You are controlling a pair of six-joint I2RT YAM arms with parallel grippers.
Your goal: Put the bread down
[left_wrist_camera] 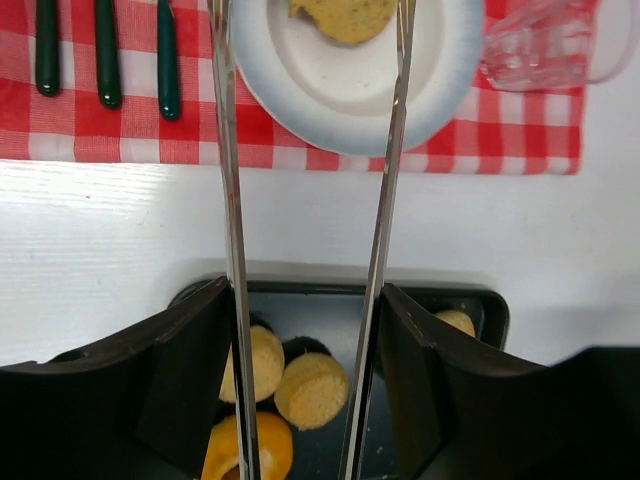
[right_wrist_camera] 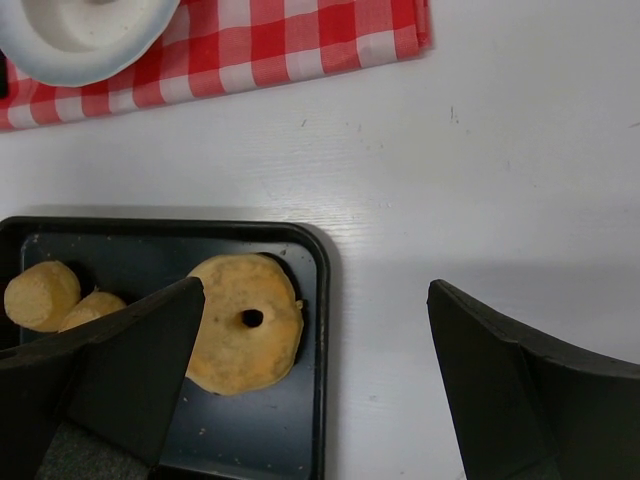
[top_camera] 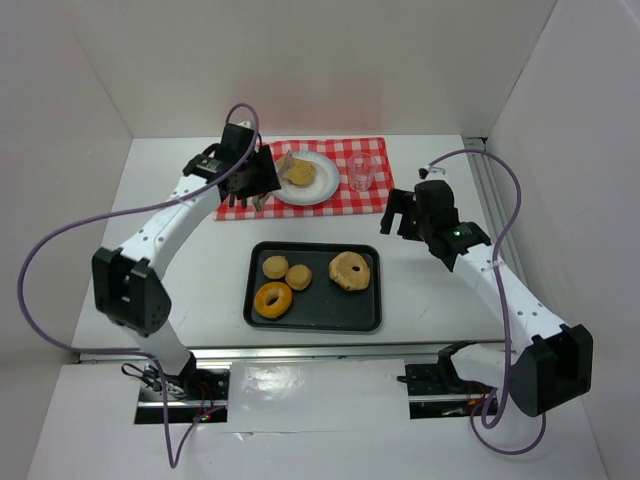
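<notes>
A piece of bread [top_camera: 298, 173] lies on the white plate [top_camera: 322, 190] on the red checked cloth; it also shows at the top of the left wrist view [left_wrist_camera: 345, 15]. My left gripper [top_camera: 250, 180] [left_wrist_camera: 305, 300] is part open around metal tongs [left_wrist_camera: 232, 200], whose arms reach over the plate [left_wrist_camera: 340, 110] and stand spread on either side of the bread. The left arm of the tongs is clear of the bread; the right one is at its edge. My right gripper [top_camera: 405, 215] [right_wrist_camera: 316, 290] is open and empty, above the table just right of the tray.
A black tray [top_camera: 313, 322] holds a bagel [top_camera: 349, 270] [right_wrist_camera: 243, 325], two small rolls [top_camera: 275, 267] and a glazed doughnut [top_camera: 272, 299]. A clear glass [top_camera: 361, 172] [left_wrist_camera: 545, 45] stands right of the plate. Green-handled cutlery [left_wrist_camera: 105, 50] lies on the cloth's left side.
</notes>
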